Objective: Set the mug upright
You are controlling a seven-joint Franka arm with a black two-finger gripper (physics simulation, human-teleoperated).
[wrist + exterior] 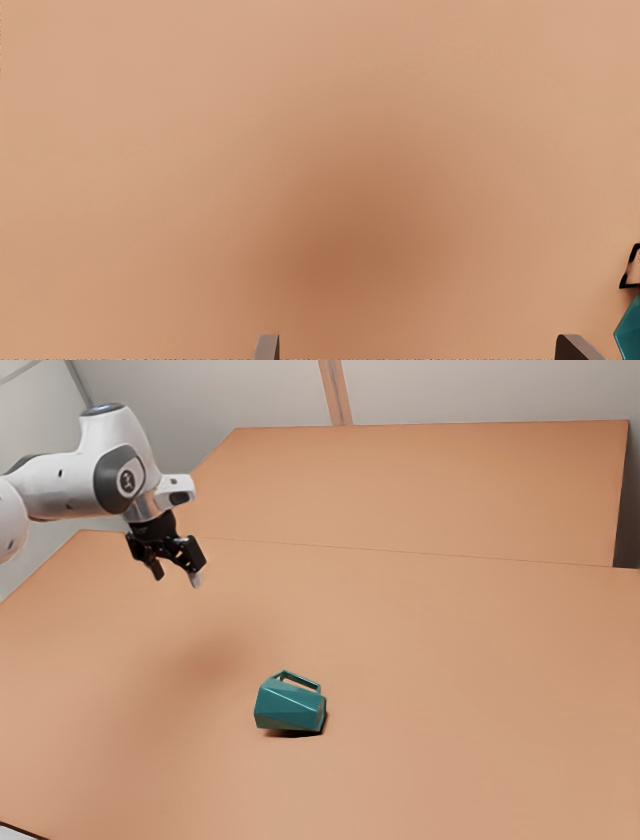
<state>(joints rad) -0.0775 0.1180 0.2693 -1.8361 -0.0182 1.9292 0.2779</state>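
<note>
Gripper hung above the tbl, over toward the ext. view's left, w/ its fingers spread wide apart & a soft dark shadow on the tabletop beneath. The teal mug lay on its side on the tbl, well apart from the gripper & toward the ext. view's right of it, w/ its handle along the upper side. In the wrist view, pt. of the mug & handle showed out past one finger, outside the gap.
</note>
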